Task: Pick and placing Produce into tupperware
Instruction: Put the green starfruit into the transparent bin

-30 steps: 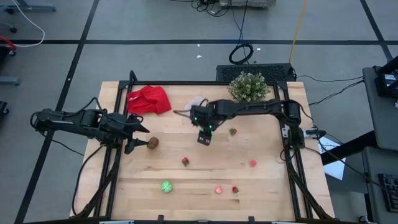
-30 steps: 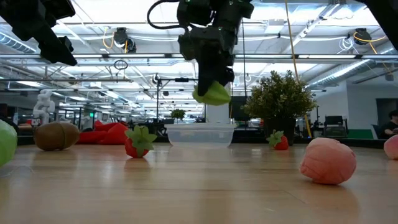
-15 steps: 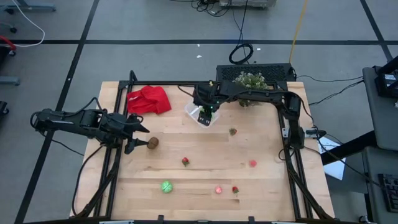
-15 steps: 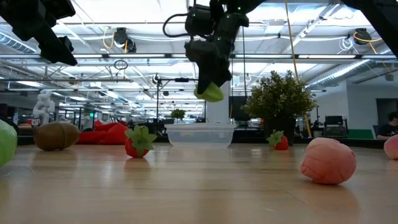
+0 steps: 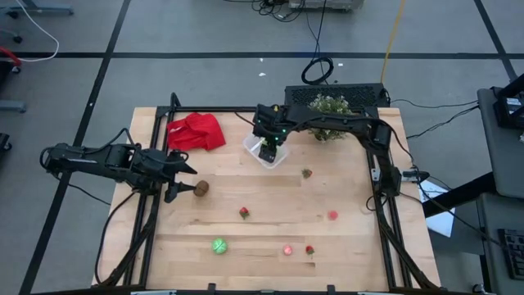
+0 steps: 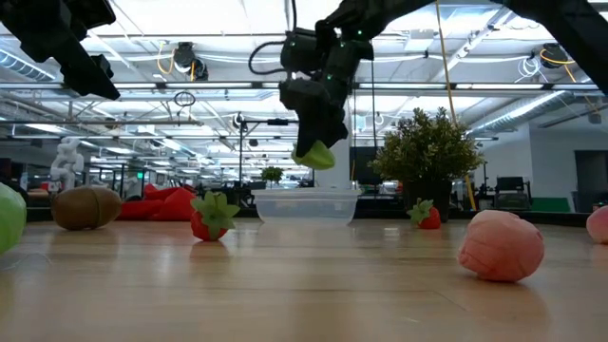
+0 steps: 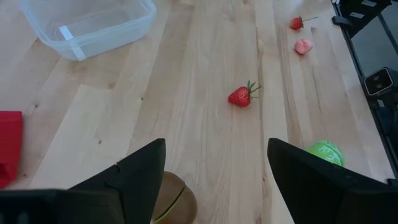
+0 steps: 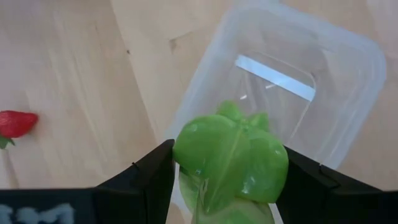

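Note:
My right gripper hangs over the clear tupperware, shut on a green leafy piece of produce. In the low view that green piece sits well above the tupperware. At the table's left, my left gripper stands open just short of a brown fruit lying on the wood. From the left wrist view the brown fruit lies between and below the fingers of my left gripper, untouched. Other small produce lies scattered toward the near edge. My right gripper pinches the green piece by its two opposite sides between its two fingers. The fingers slant steeply down from above. The piece hangs below them, lifted clear, over the tupperware's open top.
A red cloth lies at the far left and a bushy potted plant at the far edge. Strawberries, a green ball and pink pieces lie on the wood.
My right gripper has carried the green piece toward the table's far edge, from mid-table to above the tupperware, staying shut on it and at about the same height. The left arm has kept still.

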